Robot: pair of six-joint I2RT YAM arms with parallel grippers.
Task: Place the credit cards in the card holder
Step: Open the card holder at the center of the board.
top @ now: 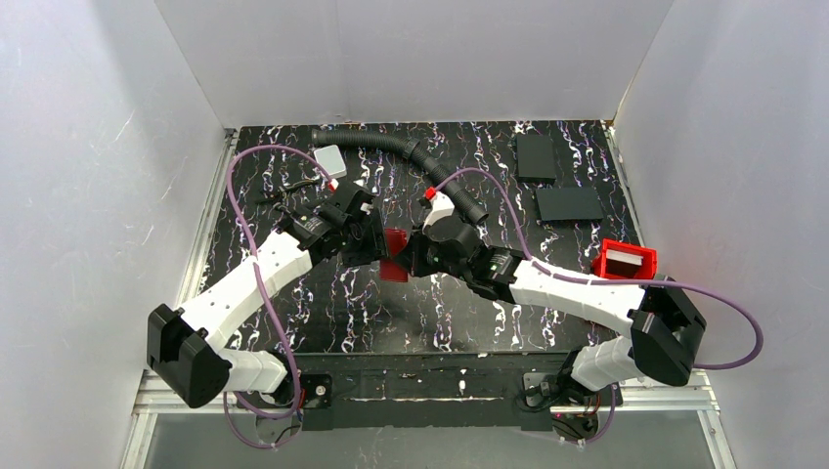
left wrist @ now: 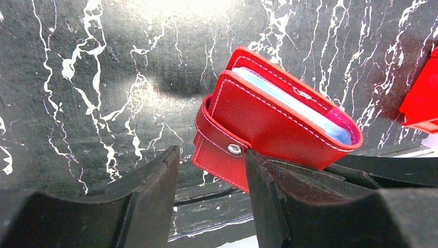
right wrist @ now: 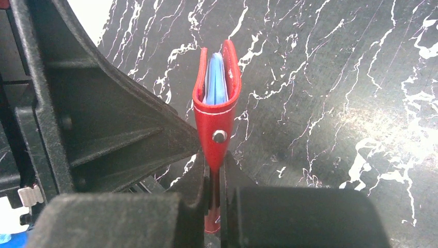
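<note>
Pinched by its lower edge in the right gripper [right wrist: 214,173], jaws tight: card holder [right wrist: 217,111], mid-table, long axis pointing away, credit cards [right wrist: 216,77] inside. Just beside the left gripper [left wrist: 212,155], half-spread on nothing, snap [left wrist: 235,149] against 1 finger.

Top camera looks down from high behind; both close wrist cameras share the card holder [left wrist: 268,119]

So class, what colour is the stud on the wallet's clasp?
Silver stud on the red wallet; right wrist view shows it best.
</note>
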